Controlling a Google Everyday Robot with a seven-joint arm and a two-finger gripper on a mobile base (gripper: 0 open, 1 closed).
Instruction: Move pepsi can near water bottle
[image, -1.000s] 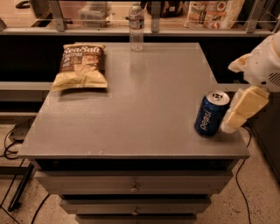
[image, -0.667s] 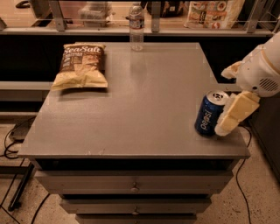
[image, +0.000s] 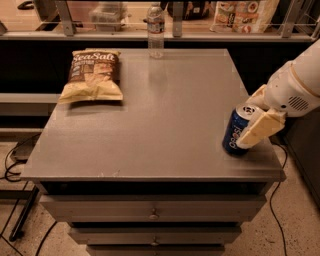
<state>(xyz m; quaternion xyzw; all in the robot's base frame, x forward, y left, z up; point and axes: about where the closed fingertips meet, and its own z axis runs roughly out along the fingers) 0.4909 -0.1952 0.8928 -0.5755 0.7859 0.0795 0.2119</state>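
Note:
The pepsi can (image: 233, 136), dark blue with white lettering and a silver top, stands near the right front corner of the grey table (image: 165, 120). My gripper (image: 249, 120) reaches in from the right on a white arm and is open. One cream finger (image: 260, 131) lies in front of the can's right side and the other shows behind its top, so the can sits between them. The can rests on the table. The water bottle (image: 156, 29), clear with a pale label, stands upright at the table's far edge, far from the can.
A sea-salt chip bag (image: 93, 75) lies flat at the far left of the table. Drawers (image: 152, 215) are below the tabletop. A shelf with packaged goods (image: 240, 15) runs behind the table. Cables lie on the floor at left and right.
My gripper has moved down and slightly left, going from beside the can to straddling it. The can, bottle and chip bag have not moved.

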